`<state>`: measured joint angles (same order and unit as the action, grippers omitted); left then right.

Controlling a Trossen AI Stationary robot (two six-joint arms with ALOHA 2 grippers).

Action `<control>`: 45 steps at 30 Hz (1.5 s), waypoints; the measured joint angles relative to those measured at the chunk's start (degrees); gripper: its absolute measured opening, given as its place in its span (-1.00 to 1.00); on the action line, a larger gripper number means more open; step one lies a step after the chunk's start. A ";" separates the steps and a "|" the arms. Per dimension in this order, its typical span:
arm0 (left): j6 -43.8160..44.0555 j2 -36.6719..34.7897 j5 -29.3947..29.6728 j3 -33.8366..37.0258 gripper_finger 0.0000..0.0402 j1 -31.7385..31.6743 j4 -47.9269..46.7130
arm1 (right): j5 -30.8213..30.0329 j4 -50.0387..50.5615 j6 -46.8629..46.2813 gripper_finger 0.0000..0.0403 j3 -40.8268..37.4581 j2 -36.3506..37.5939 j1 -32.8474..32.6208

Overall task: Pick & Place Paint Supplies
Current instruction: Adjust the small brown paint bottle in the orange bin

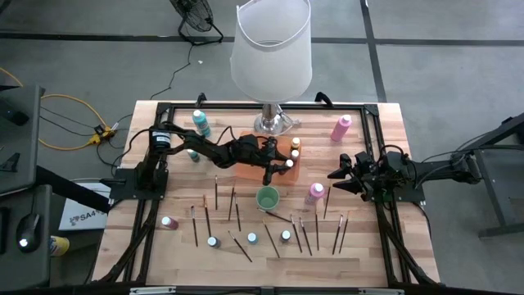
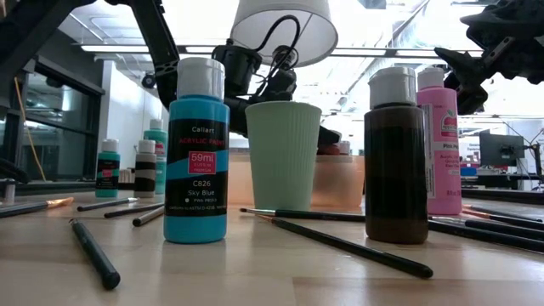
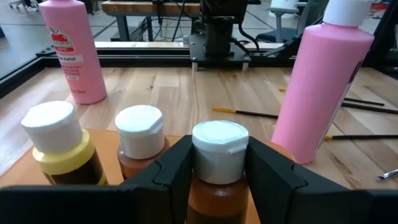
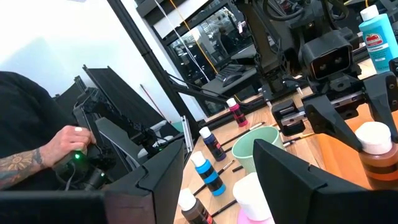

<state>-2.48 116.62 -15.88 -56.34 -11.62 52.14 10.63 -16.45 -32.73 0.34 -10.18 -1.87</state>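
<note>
high: straight down | low: table-level, near sky-blue bottle [image 2: 196, 153] | wrists: close, forward | shared: cup [image 1: 267, 197]

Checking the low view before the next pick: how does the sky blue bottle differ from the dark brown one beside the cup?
The sky blue bottle stands on the opposite side of the green cup from the dark brown bottle. The blue one shows a printed label; the brown one shows none from here. The blue one's paint is bright, the brown one's nearly black. Both stand upright with white caps, ungripped.

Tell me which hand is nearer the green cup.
Left. The left hand is over the orange tray just behind the green cup, around an orange paint bottle. The right hand hangs farther off, beyond a pink bottle.
</note>
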 joint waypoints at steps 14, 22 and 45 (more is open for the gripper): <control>0.07 0.00 0.13 0.02 -0.33 0.00 0.33 | 0.00 0.00 0.00 -0.07 0.01 -0.02 -0.02; 0.34 0.00 0.11 0.02 -0.33 0.00 0.36 | 0.00 0.00 0.00 -0.07 0.01 -0.02 -0.01; 3.02 0.00 1.30 0.02 -0.33 0.00 0.87 | 0.00 0.00 0.00 -0.07 0.02 0.00 0.00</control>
<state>0.54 116.62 -14.58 -56.31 -11.62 53.01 10.63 -16.45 -32.73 0.36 -10.18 -1.87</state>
